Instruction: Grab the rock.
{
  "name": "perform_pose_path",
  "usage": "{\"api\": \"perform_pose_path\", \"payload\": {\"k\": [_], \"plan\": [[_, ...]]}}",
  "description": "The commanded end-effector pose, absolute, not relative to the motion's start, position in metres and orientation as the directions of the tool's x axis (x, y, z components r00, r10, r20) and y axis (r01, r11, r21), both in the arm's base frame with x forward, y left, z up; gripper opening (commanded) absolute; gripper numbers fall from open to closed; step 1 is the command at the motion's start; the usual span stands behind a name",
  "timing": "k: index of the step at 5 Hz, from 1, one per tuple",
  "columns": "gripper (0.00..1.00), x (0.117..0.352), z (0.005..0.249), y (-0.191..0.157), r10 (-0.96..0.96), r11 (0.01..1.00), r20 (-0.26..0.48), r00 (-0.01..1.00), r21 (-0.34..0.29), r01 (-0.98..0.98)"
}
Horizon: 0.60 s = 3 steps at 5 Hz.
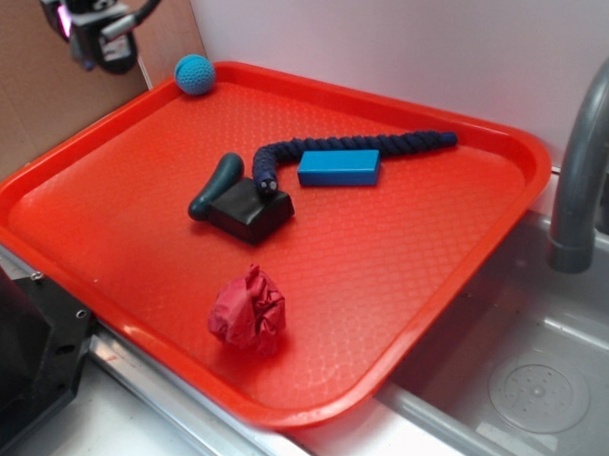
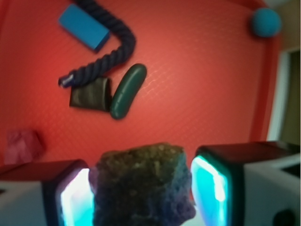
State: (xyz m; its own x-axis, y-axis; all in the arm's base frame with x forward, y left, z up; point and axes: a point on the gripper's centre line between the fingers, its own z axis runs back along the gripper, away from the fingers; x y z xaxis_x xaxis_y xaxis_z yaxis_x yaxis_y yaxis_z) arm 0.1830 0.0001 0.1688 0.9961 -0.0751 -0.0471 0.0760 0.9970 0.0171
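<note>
The rock (image 2: 141,183), a lumpy brown-grey stone, sits between my two glowing pads (image 2: 75,197) in the wrist view. My gripper (image 2: 143,188) is shut on it and holds it high above the red tray (image 2: 197,94). In the exterior view my gripper (image 1: 98,40) hangs at the top left, above the tray's back left corner. Only a bit of the rock itself shows there.
On the red tray (image 1: 105,245) lie a teal crocheted ball (image 1: 194,75), a dark blue rope (image 1: 362,146), a blue block (image 1: 339,168), a black block (image 1: 249,210) with a dark green handle-like piece (image 1: 215,186), and a red paper wad (image 1: 247,310). A sink and faucet (image 1: 582,158) stand at the right.
</note>
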Motion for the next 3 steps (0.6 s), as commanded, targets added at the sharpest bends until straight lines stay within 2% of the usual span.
{"api": "perform_pose_path", "payload": {"k": [1, 2, 3], "plan": [[0.00, 0.1949, 0.1989, 0.0153, 0.169, 0.985, 0.128, 0.977, 0.002, -0.171], [0.00, 0.1976, 0.2079, 0.0203, 0.194, 0.978, 0.158, 0.968, 0.041, -0.203], [0.00, 0.1992, 0.1981, 0.0249, 0.223, 0.972, 0.122, 0.967, 0.044, -0.230]]}}
